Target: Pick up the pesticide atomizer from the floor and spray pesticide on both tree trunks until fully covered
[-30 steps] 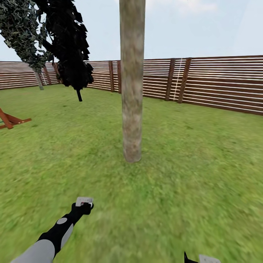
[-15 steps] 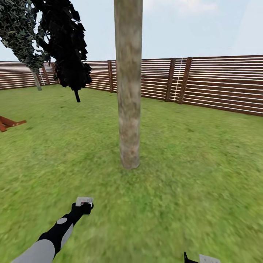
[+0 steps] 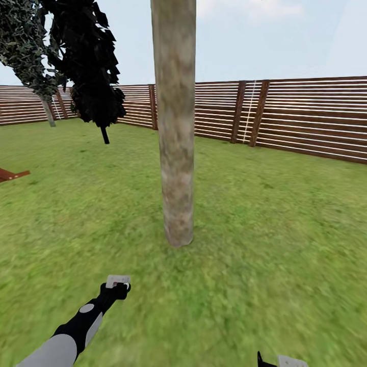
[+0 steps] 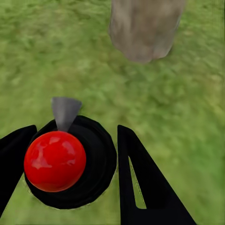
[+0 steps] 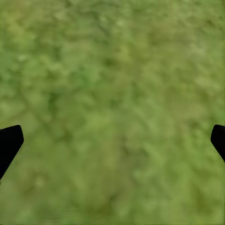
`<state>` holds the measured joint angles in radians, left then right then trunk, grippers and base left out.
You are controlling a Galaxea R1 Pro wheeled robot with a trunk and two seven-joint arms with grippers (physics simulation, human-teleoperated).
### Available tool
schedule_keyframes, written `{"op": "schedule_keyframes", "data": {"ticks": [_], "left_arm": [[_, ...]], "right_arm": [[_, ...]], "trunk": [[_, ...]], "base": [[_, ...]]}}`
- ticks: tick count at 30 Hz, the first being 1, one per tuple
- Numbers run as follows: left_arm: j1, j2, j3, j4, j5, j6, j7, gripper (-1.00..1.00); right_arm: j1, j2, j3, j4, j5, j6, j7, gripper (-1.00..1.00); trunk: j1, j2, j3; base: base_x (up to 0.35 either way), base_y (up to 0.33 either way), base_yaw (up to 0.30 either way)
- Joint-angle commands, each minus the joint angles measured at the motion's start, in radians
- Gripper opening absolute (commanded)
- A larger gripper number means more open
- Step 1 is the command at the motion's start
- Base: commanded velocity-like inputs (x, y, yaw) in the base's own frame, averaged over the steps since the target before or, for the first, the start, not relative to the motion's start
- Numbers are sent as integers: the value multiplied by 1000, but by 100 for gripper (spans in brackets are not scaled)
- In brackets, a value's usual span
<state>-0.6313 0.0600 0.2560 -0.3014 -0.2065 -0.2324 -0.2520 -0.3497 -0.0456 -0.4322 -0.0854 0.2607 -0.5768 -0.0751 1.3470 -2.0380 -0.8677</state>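
Note:
A thick mottled grey-brown tree trunk (image 3: 176, 153) rises from the grass straight ahead in the head view; its base (image 4: 143, 28) also shows in the left wrist view. My left gripper (image 3: 116, 291) is shut on the pesticide atomizer (image 3: 118, 281), held low in front of the trunk. In the left wrist view the atomizer (image 4: 70, 164) has a black body, a red round top and a grey nozzle aimed at the trunk's base, with black fingers (image 4: 140, 178) on both sides. Another grey trunk (image 3: 47, 112) stands far back left. My right gripper (image 5: 112, 140) hangs open over grass.
A dark cypress-like tree (image 3: 97, 66) on a thin black stem stands back left. A brown slatted fence (image 3: 306, 117) closes the lawn behind. A red-brown wooden piece (image 3: 10, 175) lies at the left edge. Green grass (image 3: 285, 229) spreads all around the trunk.
The whole head view has shifted: the trunk now looks nearer and larger, so the camera has moved towards it. Both arms keep the same pose.

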Motion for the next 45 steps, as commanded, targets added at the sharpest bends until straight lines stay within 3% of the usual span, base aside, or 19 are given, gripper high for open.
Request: {"op": "schedule_keyframes", "data": {"ticks": [1, 8, 13, 15, 17, 20, 22, 23, 24, 26, 28, 29, 30, 32, 36, 40, 42, 44, 45], "left_arm": [[0, -3, 0, 0, -2, -1, 0, -100], [0, 4, -12, -14, -15, -7, -6, -100], [1, -6, -14, -9, -130, -3, -11, -100], [0, -5, -15, -3, -213, -1, -22, -100], [0, -1, -15, -2, -285, -1, -76, -100], [-2, 4, -15, -9, -338, 0, -177, -100], [-9, 9, -14, -12, -397, 2, -245, -100], [-12, 15, -14, -13, -441, 10, -275, -100], [-13, 19, -13, -13, -501, 31, -311, -100], [-14, 22, -12, -13, -612, 73, -374, -100], [-13, 22, -19, -13, -665, 81, -402, -100], [-12, 23, -29, -13, -709, 83, -436, -100], [-12, 24, -32, -13, -730, 82, -466, -100], [-11, 23, -34, -14, -740, 78, -496, -100], [-16, 24, -35, -15, -753, 75, -560, -100], [-13, 23, -34, -16, -831, 75, -630, -100], [-11, 23, -34, -16, -848, 75, -657, -100], [-11, 23, -34, -16, -856, 74, -701, -100], [-12, 23, -34, -16, -861, 74, -706, -100]], "right_arm": [[0, 0, 0, 0, 0, 0, -1, 100], [0, -25, -2, -2, 0, 0, -5, 100], [-1, -22, 13, -17, 11, 1, 1, 100], [0, -18, 63, -138, 50, 5, 3, 100], [-6, 14, 115, -261, 72, 8, 17, 100], [-64, 62, 241, -330, 83, 15, 23, 100], [-111, 89, 286, -369, 83, 74, 29, 100], [-134, 102, 296, -379, 83, 121, 53, 100], [-158, 112, 310, -386, 83, 168, 127, 100], [-209, 122, 349, -393, 85, 257, 373, 100], [-252, 123, 360, -394, 86, 308, 542, 100], [-264, 124, 362, -395, 86, 317, 644, 100], [-268, 124, 364, -395, 86, 321, 696, 100], [-269, 125, 400, -394, 86, 321, 720, 100], [-270, 124, 514, -395, 88, 320, 722, 100], [-270, 122, 636, -394, 89, 320, 722, 100], [-270, 119, 683, -392, 94, 320, 733, 100], [-270, 118, 749, -396, 160, 320, 799, 100], [-270, 118, 756, -403, 179, 321, 807, 100]], "trunk": [[0, 0, 0], [0, 0, 0], [0, 0, 0], [0, 0, 0], [0, 0, 0], [0, 0, 0], [0, 0, 0], [0, 0, 0], [0, 0, 0], [0, 0, 0], [0, 0, 0], [0, 0, 0], [0, 0, 0], [0, 0, 0], [0, 0, 0], [0, 0, 0], [0, 0, 0], [0, 0, 0], [0, 0, 0]], "base": [[338, -3, 0], [138, 0, 0], [2, 0, 0], [0, 0, 0], [0, 0, 0], [0, 0, 0], [0, 0, 0], [0, 0, 0], [0, 0, 0], [0, 0, 0], [0, 0, 0], [0, 0, 0], [0, 0, 0], [0, 0, 0], [0, 0, 0], [0, 0, 0], [0, 0, 0], [0, 0, 0], [0, 0, 0]]}}
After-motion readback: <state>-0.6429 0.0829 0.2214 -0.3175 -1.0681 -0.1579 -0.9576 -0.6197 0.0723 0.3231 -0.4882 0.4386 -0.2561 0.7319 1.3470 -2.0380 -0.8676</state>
